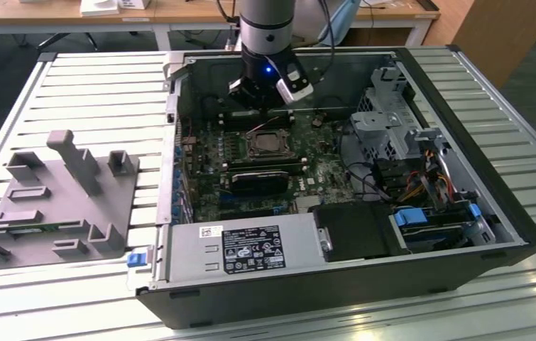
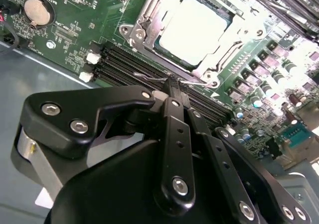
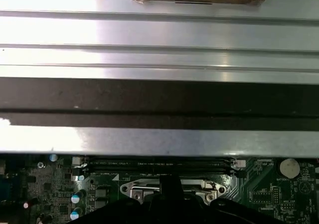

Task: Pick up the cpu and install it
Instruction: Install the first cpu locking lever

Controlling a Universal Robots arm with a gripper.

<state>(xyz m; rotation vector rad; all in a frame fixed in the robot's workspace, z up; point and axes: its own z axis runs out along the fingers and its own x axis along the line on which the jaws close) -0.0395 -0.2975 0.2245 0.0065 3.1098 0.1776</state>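
Closest to me in the exterior view is the power supply (image 1: 239, 249), a silver box with labels lying along the near edge of the open computer case (image 1: 523, 245), and beside it, toward the exterior view's right, a black block and a bundle of coloured cables (image 1: 429, 181). Off to the exterior view's left, on the slatted metal table (image 1: 88, 85), sits the grey plastic fixture (image 1: 55, 202) with its upright posts, well apart from the arm. Deeper inside the case lies the green motherboard (image 1: 248, 170), and near its middle the cpu (image 1: 270, 144) rests flat inside the metal socket frame (image 2: 149, 22); in the second wrist view its silver top (image 2: 197, 27) shines bright within that frame, with the black memory slots (image 2: 132, 67) running just beside it and a round coin battery (image 2: 37, 11) off toward the board's corner. The gripper (image 2: 172, 84) hangs above the board just behind the socket, its black fingers drawn together with nothing between them and clear of the chip. In the first wrist view the socket frame (image 3: 172, 189) peeks out past the gripper's dark body, and beyond it lie the case wall and the table's bright slats (image 3: 159, 30). Farthest back, the arm (image 1: 265, 32) rises out of the case in front of a wooden desk (image 1: 192, 14).
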